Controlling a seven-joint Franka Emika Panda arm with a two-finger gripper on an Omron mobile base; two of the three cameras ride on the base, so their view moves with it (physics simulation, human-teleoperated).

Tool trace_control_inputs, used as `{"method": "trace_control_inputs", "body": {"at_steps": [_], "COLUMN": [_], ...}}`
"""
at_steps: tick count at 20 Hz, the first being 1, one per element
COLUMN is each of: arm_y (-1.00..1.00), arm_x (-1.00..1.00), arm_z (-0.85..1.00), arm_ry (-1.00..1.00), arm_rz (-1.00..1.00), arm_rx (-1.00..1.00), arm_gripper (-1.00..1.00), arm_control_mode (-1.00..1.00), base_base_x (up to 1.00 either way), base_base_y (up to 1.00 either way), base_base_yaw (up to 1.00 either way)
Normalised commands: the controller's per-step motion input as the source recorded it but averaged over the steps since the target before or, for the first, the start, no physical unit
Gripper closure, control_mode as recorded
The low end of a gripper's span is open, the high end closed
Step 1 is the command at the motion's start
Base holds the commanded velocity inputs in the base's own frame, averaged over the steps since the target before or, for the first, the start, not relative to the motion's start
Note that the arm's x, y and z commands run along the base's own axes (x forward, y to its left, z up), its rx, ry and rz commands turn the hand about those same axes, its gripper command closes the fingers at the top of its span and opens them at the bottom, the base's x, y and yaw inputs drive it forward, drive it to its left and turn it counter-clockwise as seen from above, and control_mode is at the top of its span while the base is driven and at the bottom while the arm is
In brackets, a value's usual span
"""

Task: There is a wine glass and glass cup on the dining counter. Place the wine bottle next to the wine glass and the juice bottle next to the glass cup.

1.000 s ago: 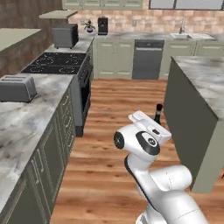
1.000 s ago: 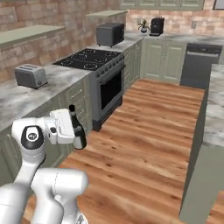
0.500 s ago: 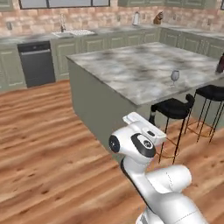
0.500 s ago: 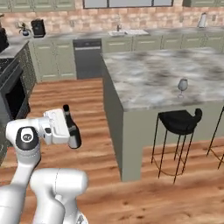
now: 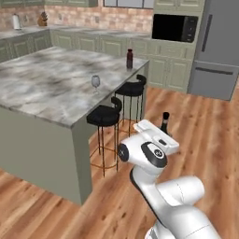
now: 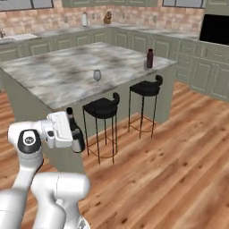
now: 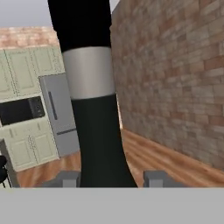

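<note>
The gripper [image 6: 75, 134] is clenched on the wine bottle [image 6: 75, 132], around its shoulder, just below the neck. In the right base view the bottle stands almost upright in the hand, its long axis vertical with a small lean, and the thin neck points up. It is held in the air over the wooden floor, in front of the dining counter [image 6: 58, 78] and not touching it. In the left base view just the neck and cap of the bottle [image 5: 164, 123] show above the white hand; the body is hidden behind the arm. In the hand view the bottle [image 7: 94, 109] runs from top to bottom, with its pale label as a grey band across it, and both ends are cut off by the picture edges. The two fingertips [image 7: 70, 179] sit one on each side of it.

The wine glass [image 6: 97, 76] stands upright on the marble top, near the edge above the black stools [image 6: 102, 107]. The juice bottle [image 6: 150, 58] stands upright near the far corner of the same counter, well apart from the glass. I cannot make out the glass cup.
</note>
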Motion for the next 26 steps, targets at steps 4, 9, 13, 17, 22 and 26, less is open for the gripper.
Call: {"method": "trace_control_inputs", "body": {"at_steps": [4, 9, 13, 17, 22, 26], "arm_y": [0.0, 0.0, 0.0, 0.0, 0.0, 0.0], "arm_x": [0.0, 0.0, 0.0, 0.0, 0.0, 0.0], "arm_z": [0.0, 0.0, 0.0, 0.0, 0.0, 0.0], "arm_ry": [0.0, 0.0, 0.0, 0.0, 0.0, 0.0], "arm_rz": [0.0, 0.0, 0.0, 0.0, 0.0, 0.0], "arm_rx": [0.0, 0.0, 0.0, 0.0, 0.0, 0.0], "arm_gripper": [1.0, 1.0, 1.0, 1.0, 1.0, 1.0], "arm_control_mode": [1.0, 1.0, 1.0, 1.0, 1.0, 1.0], "base_base_x": [0.52, 0.81, 0.93, 0.94, 0.9, 0.76], "base_base_y": [-0.1, -0.1, -0.18, -0.32, -0.32, -0.25], "base_base_yaw": [-0.24, -0.13, 0.0, 0.01, 0.12, 0.3]}}
